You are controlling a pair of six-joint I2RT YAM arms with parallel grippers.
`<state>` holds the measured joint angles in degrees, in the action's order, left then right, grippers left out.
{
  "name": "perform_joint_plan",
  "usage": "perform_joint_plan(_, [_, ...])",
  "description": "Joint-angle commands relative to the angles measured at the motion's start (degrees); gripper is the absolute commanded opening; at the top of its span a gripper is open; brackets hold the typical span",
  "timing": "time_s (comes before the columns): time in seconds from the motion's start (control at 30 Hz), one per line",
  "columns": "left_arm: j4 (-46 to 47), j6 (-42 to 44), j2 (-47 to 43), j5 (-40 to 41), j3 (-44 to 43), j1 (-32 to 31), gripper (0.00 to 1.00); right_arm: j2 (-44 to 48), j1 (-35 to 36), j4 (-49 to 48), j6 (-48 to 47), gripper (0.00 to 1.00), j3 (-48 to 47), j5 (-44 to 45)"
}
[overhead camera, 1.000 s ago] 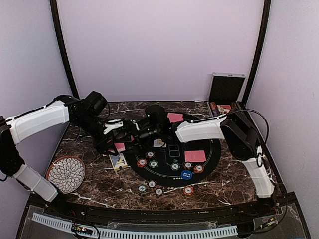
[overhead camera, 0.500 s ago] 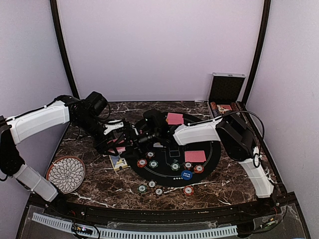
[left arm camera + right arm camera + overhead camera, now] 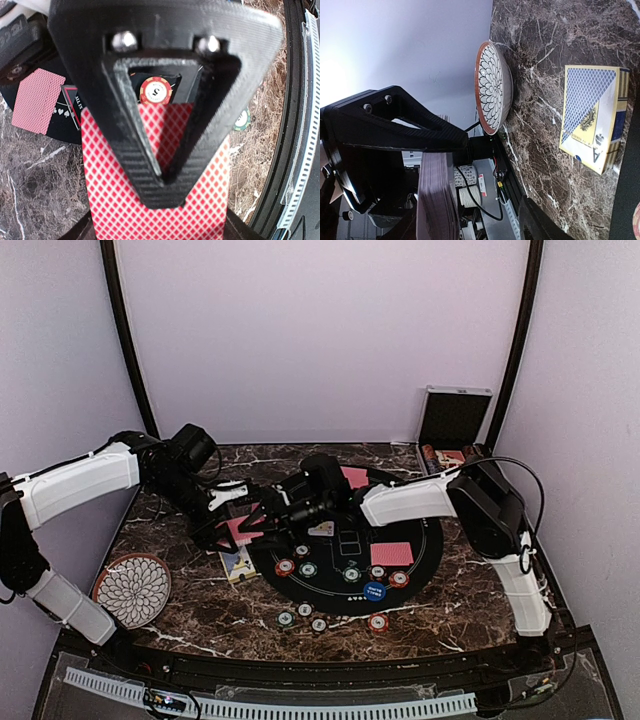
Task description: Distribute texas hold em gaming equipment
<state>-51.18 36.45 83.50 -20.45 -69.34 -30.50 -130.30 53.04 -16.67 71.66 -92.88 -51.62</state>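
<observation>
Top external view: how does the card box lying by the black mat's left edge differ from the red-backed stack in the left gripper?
Colour: the card box is printed in blue diamonds with yellow edges, while the red-backed stack shows red diamonds. Pose: the box lies flat on the marble with nothing touching it, while the stack is gripped by the left gripper. Form: the box is one carton, the stack loose cards. Both carry a diamond lattice.

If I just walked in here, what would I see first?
Probably the two grippers nose to nose, left of the middle of the table: the left gripper holds red-backed cards, and the right gripper is close against them. Next come the round black mat dotted with chips, and the flowery plate at the near left.
</observation>
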Motion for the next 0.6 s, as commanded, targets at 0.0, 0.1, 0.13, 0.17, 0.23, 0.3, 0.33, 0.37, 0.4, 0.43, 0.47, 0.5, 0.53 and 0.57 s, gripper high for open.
perform_joint_plan(0.0, [-0.94, 0.55, -2.03, -1.37, -1.50, 0.27, 0.00, 2.46, -1.12, 1.60, -0.54, 0.52, 1.94, 0.59])
perform_joint_plan(0.1, [-0.97, 0.54, -1.94, -1.34, -1.45, 0.27, 0.00, 4.25, -1.48, -0.69, 0.78, 0.43, 2.98, 0.27])
perform_joint_plan(0.13, [-1.00, 0.51, -1.90, -1.39, -1.42, 0.27, 0.00, 4.90, -1.62, -1.52, 1.45, 0.41, 3.46, 0.25])
perform_joint_plan(0.17, [-0.98, 0.48, -1.89, -1.43, -1.42, 0.27, 0.00, 5.48, -1.82, -2.27, 1.87, 0.38, 4.02, 0.26])
perform_joint_plan(0.23, [-0.88, 0.47, -1.86, -1.40, -1.33, 0.27, 0.00, 6.56, -2.13, -3.75, 2.84, 0.32, 5.06, 0.22])
perform_joint_plan(0.3, [-0.92, 0.47, -1.85, -1.36, -1.26, 0.27, 0.00, 7.40, -2.22, -5.04, 3.59, 0.27, 5.94, 0.15])
perform_joint_plan(0.33, [-0.89, 0.47, -1.85, -1.37, -1.24, 0.27, 0.00, 7.74, -2.24, -5.31, 3.70, 0.24, 6.23, 0.13])
perform_joint_plan(0.37, [-0.86, 0.47, -1.85, -1.32, -1.24, 0.27, 0.00, 7.96, -2.31, -5.37, 3.67, 0.22, 6.42, 0.07])
perform_joint_plan(0.4, [-0.86, 0.51, -1.85, -1.39, -1.19, 0.27, 0.00, 8.18, -2.32, -5.35, 3.66, 0.20, 6.62, -0.04])
perform_joint_plan(0.43, [-0.92, 0.52, -1.85, -1.37, -1.17, 0.27, 0.00, 8.41, -2.34, -5.30, 3.57, 0.17, 6.84, -0.13])
perform_joint_plan(0.47, [-0.93, 0.50, -1.85, -1.29, -1.15, 0.27, 0.00, 8.66, -2.46, -5.17, 3.45, 0.12, 7.02, -0.22])
perform_joint_plan(0.5, [-0.94, 0.54, -1.85, -1.28, -1.15, 0.27, 0.00, 8.93, -2.54, -5.11, 3.32, 0.08, 7.23, -0.32])
perform_joint_plan(0.53, [-0.98, 0.55, -1.96, -1.27, -1.10, 0.27, 0.00, 9.19, -2.62, -4.80, 3.18, 0.04, 7.38, -0.33])
perform_joint_plan(0.57, [-0.96, 0.55, -2.00, -1.22, -0.96, 0.29, 0.00, 9.54, -2.79, -4.44, 2.90, 0.01, 7.44, -0.33])
